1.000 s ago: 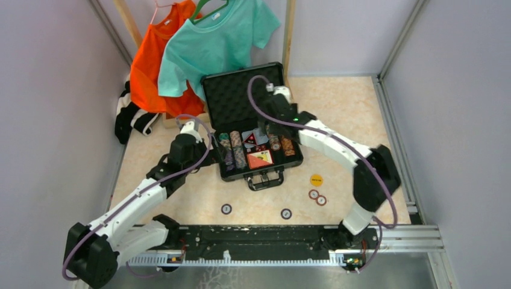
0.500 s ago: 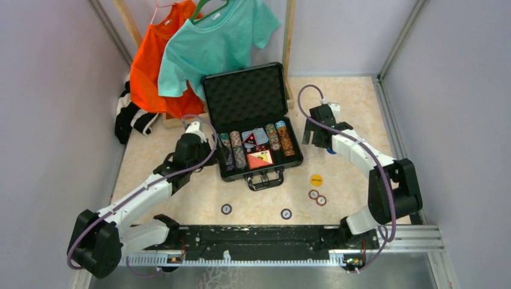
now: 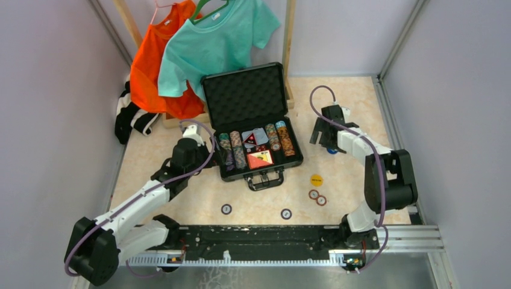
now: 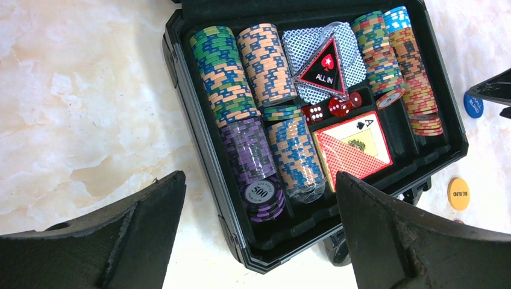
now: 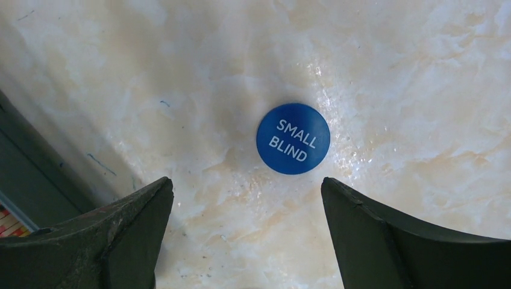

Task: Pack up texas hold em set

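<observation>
Closest to the arm bases, in front of the briefcase point(image 3: 244, 96), four loose chips point(image 3: 226, 209) lie flat on the counter point(image 3: 361, 96), two of them touching each other off the briefcase's front right corner. The yellow button point(image 3: 316, 179) lies just beyond that pair, still right of the briefcase's handle point(image 3: 265, 179). The briefcase lies open with its handle on the near side. In it, the red-orange card box point(image 4: 352, 150) fills a front compartment, with the red dice point(image 4: 328, 108) just behind it and rows of stacked chips point(image 4: 265, 66) on either side (the purple row ends in a chip marked 500). A black triangular "ALL IN" marker point(image 4: 324, 66) rests on blue-backed cards. The left pincer point(image 4: 258, 183) hangs at the briefcase's left side, jaws spread wide and empty. The right pincer point(image 5: 247, 183) hangs right of the briefcase, also wide and empty, above the blue "SMALL BLIND" button point(image 5: 293, 138), which lies flat and untouched. Behind the briefcase's upright foam lid hang a teal T-shirt point(image 3: 217, 42) and an orange T-shirt point(image 3: 153, 66).
</observation>
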`<state>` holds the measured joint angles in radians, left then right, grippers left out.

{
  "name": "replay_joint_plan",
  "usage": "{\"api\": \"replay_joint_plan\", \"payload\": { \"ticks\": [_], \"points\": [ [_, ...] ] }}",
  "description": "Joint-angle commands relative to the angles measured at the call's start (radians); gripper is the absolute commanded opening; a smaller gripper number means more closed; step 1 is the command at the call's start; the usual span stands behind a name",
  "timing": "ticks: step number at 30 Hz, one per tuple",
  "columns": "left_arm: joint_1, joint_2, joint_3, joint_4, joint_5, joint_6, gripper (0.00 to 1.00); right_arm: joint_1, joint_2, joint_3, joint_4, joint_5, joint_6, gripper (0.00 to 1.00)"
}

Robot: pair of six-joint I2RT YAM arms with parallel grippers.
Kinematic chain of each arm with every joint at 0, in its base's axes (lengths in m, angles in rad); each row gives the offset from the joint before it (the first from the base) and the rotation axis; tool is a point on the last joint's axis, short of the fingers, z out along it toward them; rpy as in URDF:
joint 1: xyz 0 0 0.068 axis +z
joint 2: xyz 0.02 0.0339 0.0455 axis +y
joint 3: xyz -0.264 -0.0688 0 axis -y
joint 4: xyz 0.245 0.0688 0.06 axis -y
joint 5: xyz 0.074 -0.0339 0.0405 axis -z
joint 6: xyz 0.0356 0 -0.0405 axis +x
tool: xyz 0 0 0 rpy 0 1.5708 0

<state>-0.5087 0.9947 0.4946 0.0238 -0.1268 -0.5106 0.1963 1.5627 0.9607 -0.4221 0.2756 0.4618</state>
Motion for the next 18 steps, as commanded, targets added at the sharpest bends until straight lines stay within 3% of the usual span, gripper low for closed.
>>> {"api": "replay_joint_plan", "payload": {
  "ticks": [1, 18],
  "points": [
    [0.003, 0.001, -0.006, 0.033, -0.002, 0.016, 0.98, -0.036, 0.034, 0.013, 0.057, -0.019, 0.008, 0.92],
    [0.004, -0.001, -0.008, 0.034, -0.009, 0.022, 0.98, -0.123, 0.082, -0.005, 0.105, -0.064, 0.020, 0.88]
  ]
}}
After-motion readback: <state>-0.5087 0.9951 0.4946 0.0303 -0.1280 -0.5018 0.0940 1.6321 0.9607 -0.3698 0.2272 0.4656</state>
